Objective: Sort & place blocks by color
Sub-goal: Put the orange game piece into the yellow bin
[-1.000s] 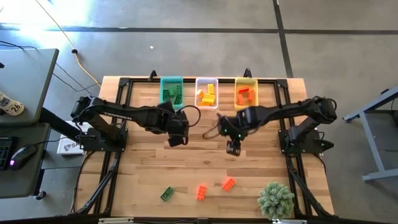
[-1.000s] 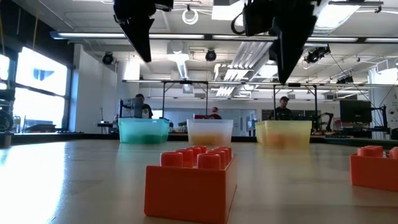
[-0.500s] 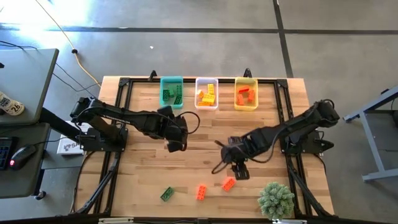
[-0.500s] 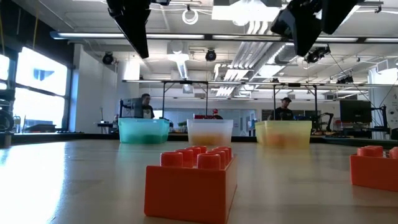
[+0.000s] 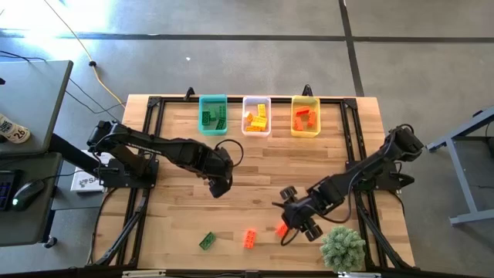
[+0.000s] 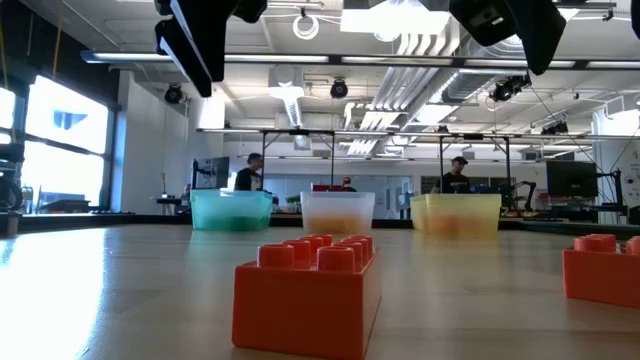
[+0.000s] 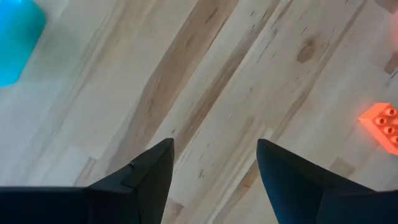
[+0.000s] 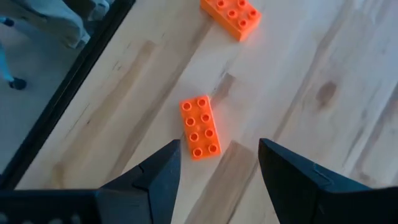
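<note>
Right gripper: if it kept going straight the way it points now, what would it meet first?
Most likely the orange-red block lying flat just ahead of the right gripper, whose fingers are open and empty. The block sits slightly off-centre, so a finger might hit the wooden table beside it.

Three bins are sitting at the far edge of the surface (image 5: 177,208): one teal bin (image 5: 213,113), one clear bin (image 5: 257,115), one yellow bin (image 5: 305,116). Loose near the near edge are lying one green block (image 5: 207,241) and two orange-red blocks (image 5: 250,239). One fuzzy plant (image 5: 342,247) is standing at the near right.
</note>
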You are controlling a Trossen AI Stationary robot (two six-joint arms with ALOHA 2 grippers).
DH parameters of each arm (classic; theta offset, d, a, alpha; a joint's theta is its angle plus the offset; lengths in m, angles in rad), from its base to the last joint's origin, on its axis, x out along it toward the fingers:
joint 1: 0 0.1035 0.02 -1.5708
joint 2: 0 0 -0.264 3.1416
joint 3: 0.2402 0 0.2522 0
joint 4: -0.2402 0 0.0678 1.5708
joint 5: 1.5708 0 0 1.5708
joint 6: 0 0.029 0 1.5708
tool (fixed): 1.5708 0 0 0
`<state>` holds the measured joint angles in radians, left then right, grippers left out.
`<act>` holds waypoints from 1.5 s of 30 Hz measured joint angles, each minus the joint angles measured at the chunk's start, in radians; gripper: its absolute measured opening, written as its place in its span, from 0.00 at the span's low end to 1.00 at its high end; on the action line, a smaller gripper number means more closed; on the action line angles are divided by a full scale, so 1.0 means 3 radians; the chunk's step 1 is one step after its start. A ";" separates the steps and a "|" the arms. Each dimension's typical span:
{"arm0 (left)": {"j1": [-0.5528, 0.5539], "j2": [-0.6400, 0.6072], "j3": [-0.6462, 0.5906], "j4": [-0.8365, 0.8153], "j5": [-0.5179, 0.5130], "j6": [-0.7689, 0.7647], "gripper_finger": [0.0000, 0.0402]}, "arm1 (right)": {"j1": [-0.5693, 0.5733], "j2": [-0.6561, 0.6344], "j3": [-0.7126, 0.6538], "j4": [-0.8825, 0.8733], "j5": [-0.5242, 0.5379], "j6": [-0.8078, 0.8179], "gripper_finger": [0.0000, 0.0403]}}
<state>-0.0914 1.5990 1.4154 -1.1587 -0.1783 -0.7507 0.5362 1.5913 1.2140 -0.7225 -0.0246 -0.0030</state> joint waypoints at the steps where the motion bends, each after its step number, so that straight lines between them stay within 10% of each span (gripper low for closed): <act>1: -0.0010 0.0000 -0.0001 0.0001 0.0002 -0.0040 0.54 | 0.0010 0.0000 -0.0043 0.0071 0.0005 -0.0033 0.50; 45: -0.0553 -0.0001 -0.0001 0.0021 0.0109 -0.1352 0.54 | 0.0002 0.0276 -0.1591 0.2667 -0.0275 -0.0596 0.50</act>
<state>-0.2573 1.5986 1.4151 -1.1524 -0.1456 -1.1562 0.5369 1.6740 0.7368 0.0775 -0.1070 -0.1819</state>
